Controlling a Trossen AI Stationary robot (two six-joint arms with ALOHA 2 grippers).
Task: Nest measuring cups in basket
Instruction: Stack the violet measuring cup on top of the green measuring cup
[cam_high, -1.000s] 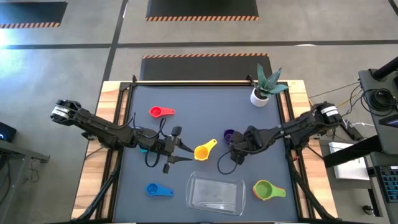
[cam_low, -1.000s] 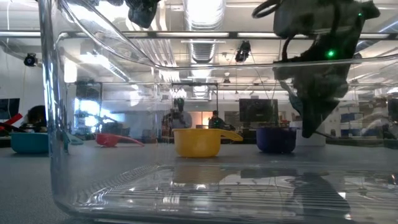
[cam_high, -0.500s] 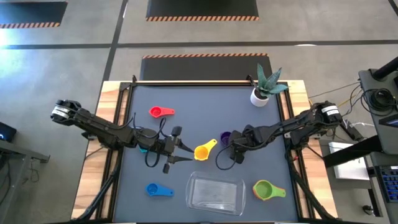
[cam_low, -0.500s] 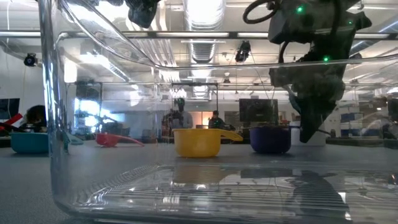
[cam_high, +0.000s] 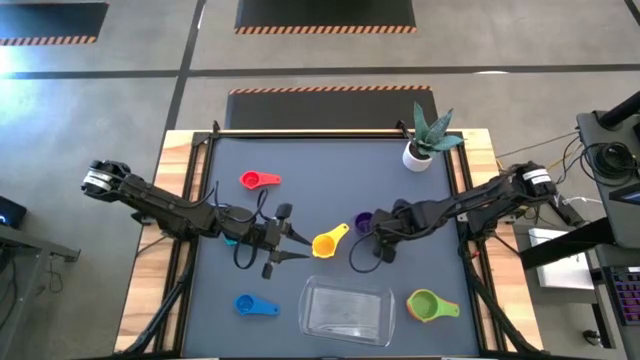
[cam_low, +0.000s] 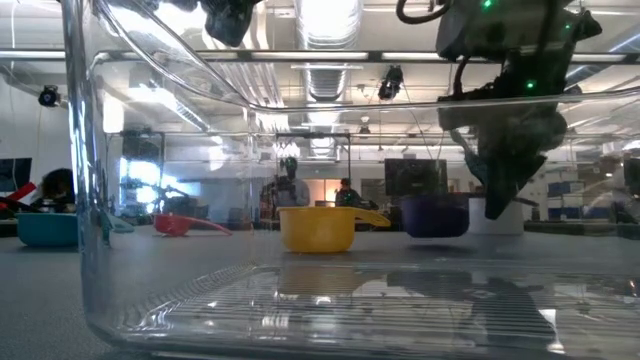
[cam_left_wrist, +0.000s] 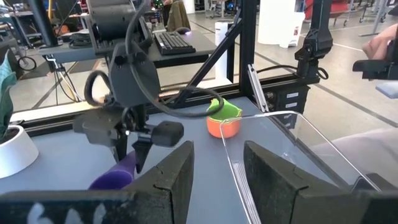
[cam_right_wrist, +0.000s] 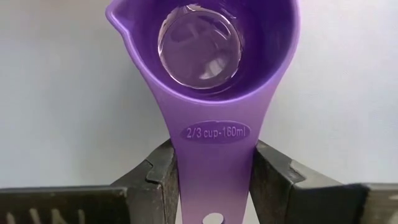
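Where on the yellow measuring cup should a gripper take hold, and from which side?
Grip the yellow cup by its flat handle, which juts toward the far right, clear of the bowl. Come from above, probably with the open left gripper beside it.

The purple cup's (cam_right_wrist: 202, 56) handle apparently reads "2/3 cup-160ml".

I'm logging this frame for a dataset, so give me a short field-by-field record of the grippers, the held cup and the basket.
right gripper: shut on the handle of the purple plastic measuring cup, right of table centre
purple cup state: looks lifted just off the table in the low view
left gripper: open, holding nothing, beside the yellow plastic measuring cup
clear rectangular plastic basket: near front edge, no cups inside
cup label: 2/3 cup, 160 ml
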